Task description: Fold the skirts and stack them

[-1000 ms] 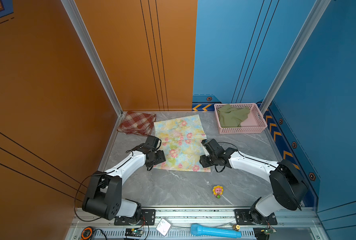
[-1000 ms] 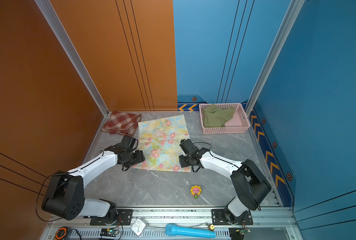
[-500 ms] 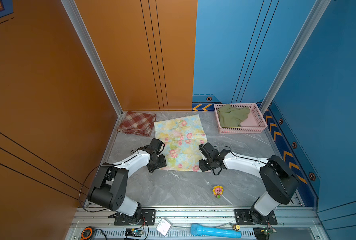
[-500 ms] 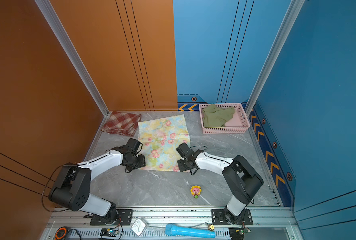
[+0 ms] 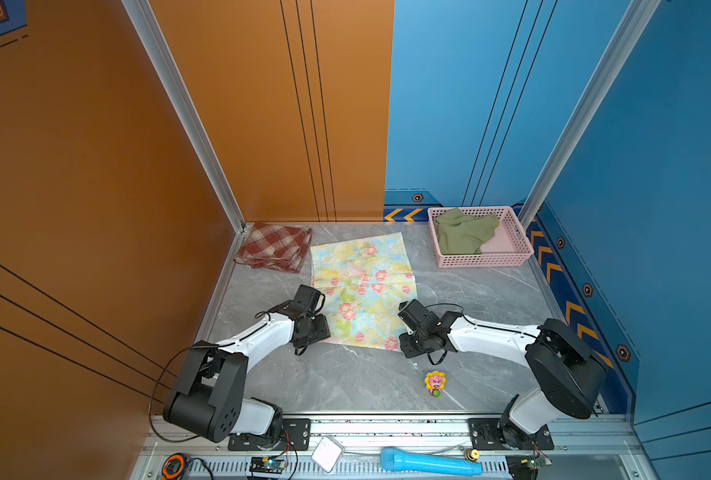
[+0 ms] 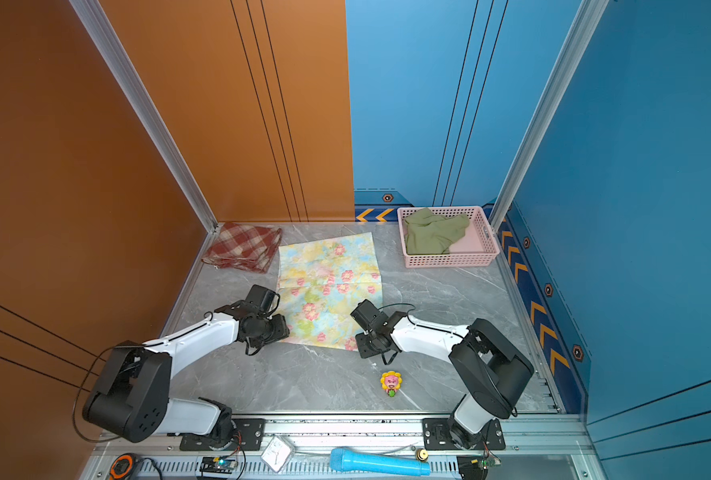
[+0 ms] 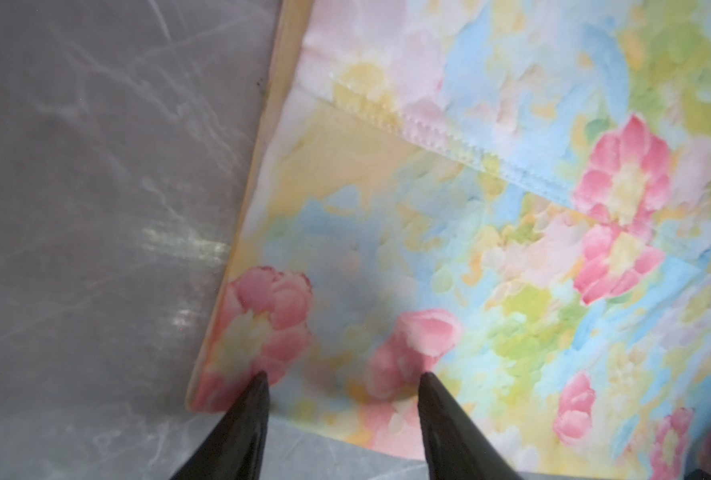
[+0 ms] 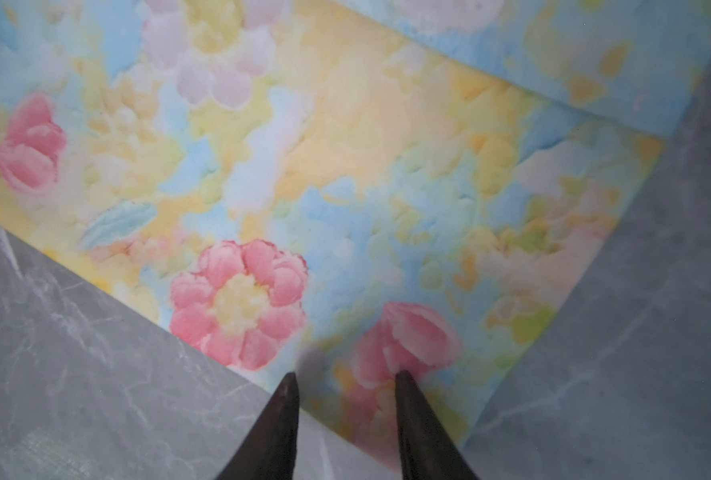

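The floral skirt [image 5: 362,286] [image 6: 329,286] lies spread flat in the middle of the grey floor. My left gripper [image 5: 324,329] [image 7: 343,376] stands open at its near left corner, both fingertips resting on the cloth beside the hem. My right gripper [image 5: 404,344] [image 8: 345,374] is open with a narrower gap at the near right corner, and the hem runs between its tips. The plaid skirt [image 5: 275,247] [image 6: 243,247] lies folded at the back left. The olive skirt [image 5: 462,235] [image 6: 432,235] sits crumpled in the pink basket [image 5: 482,261].
A small sunflower toy [image 5: 435,382] stands on the floor near the front, right of centre. A blue microphone [image 5: 428,463] and small tools lie on the front rail. Orange and blue walls close in the left, back and right sides.
Both grippers have come down and toward the front, from over the floral skirt's sides to its two near corners. Their jaws have narrowed.
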